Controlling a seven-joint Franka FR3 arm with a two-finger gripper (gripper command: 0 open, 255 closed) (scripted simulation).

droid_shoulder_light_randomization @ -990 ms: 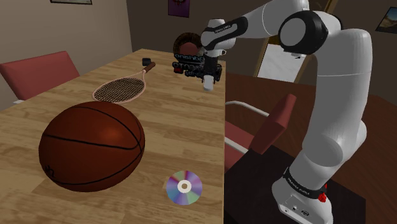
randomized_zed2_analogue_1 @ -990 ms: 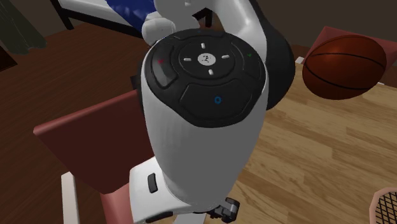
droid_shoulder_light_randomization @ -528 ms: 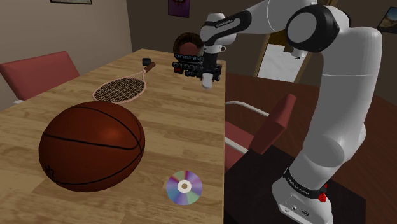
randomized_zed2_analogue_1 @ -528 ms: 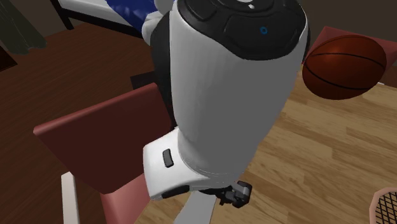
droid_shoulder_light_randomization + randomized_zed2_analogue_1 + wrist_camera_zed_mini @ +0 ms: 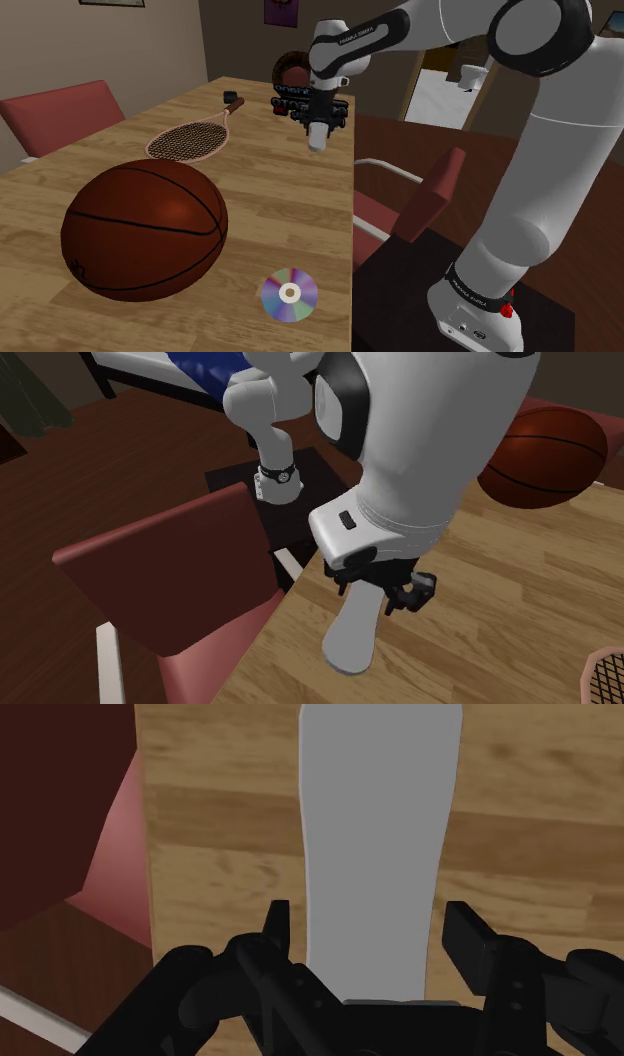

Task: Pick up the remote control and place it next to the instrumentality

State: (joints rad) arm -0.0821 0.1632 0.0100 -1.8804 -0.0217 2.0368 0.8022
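A plain white, elongated remote control (image 5: 318, 137) hangs end-down just above the far right corner of the wooden table (image 5: 270, 205). My black gripper (image 5: 316, 115) is shut on its upper end. In the second exterior view the remote control (image 5: 355, 632) dangles from the gripper (image 5: 378, 584) over the table's edge (image 5: 300, 602). Seen from the wrist, the remote control (image 5: 375, 844) runs away from the gripper (image 5: 370, 919) with one fingertip (image 5: 278, 919) on each side of it. A tennis racket (image 5: 190, 140) lies to the shoulder view's left of the gripper.
A big basketball (image 5: 145, 228) sits near the front of the table, with a shiny disc (image 5: 289, 294) beside it. A dark round object (image 5: 293, 70) and a small black item (image 5: 228, 96) stand at the far end. Red chairs (image 5: 410, 205) flank the table.
The arm's upper links swung upward and aside. The gripper shifted slightly towards the shoulder view's left with the remote control in it, and both came into sight in the second exterior view.
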